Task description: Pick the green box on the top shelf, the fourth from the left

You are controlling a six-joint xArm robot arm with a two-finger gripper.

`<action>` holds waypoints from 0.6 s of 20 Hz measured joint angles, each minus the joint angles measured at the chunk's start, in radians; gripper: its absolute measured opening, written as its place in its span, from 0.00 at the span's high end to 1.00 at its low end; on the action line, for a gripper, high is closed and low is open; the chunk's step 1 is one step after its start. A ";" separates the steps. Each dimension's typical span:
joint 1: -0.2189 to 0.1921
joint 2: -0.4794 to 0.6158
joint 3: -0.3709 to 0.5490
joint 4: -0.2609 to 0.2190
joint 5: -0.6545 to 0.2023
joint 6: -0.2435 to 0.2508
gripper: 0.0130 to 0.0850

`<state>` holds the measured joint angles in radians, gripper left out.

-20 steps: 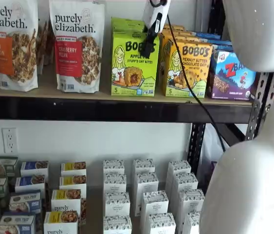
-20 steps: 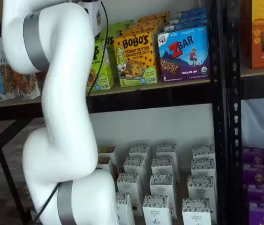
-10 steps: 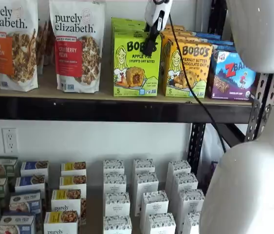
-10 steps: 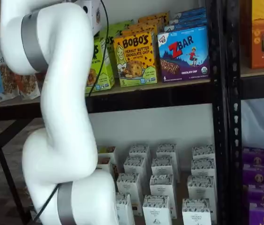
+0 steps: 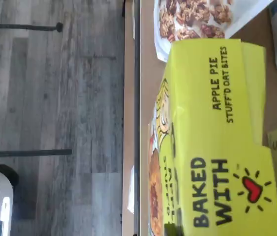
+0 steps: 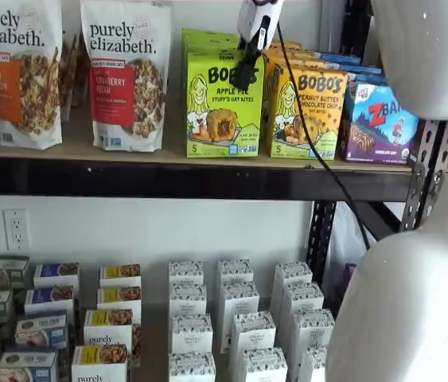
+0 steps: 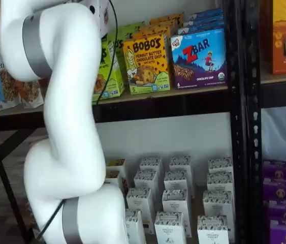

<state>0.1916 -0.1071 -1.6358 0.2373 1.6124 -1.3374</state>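
Note:
The green box (image 6: 222,103) stands upright on the top shelf (image 6: 168,177), between a granola bag and a yellow-orange Bobo's carton (image 6: 307,111). My gripper (image 6: 243,73) hangs from above at the box's upper right corner. One black finger lies across the front face; the other is hidden behind the box. The box moves with the gripper, so the fingers are closed on it. The wrist view shows the box's top panel (image 5: 217,147) close up, printed "Apple Pie Stuff'd Oat Bites". In a shelf view the arm covers part of the box (image 7: 104,71).
Purely Elizabeth granola bags (image 6: 124,76) stand left of the box, and a blue Zbar carton (image 6: 379,123) stands beyond the yellow one. A black cable (image 6: 311,143) hangs from the gripper. My white arm (image 7: 61,127) fills the foreground. Several small cartons (image 6: 235,318) stand on the lower shelf.
The green box was upright a second ago and still stands upright, having barely moved.

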 joint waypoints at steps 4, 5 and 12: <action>-0.002 0.007 -0.014 0.004 0.019 0.000 0.83; -0.003 0.007 -0.016 0.006 0.023 0.000 0.83; 0.001 -0.002 -0.021 0.008 0.050 0.007 0.83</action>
<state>0.1927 -0.1089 -1.6564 0.2451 1.6622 -1.3304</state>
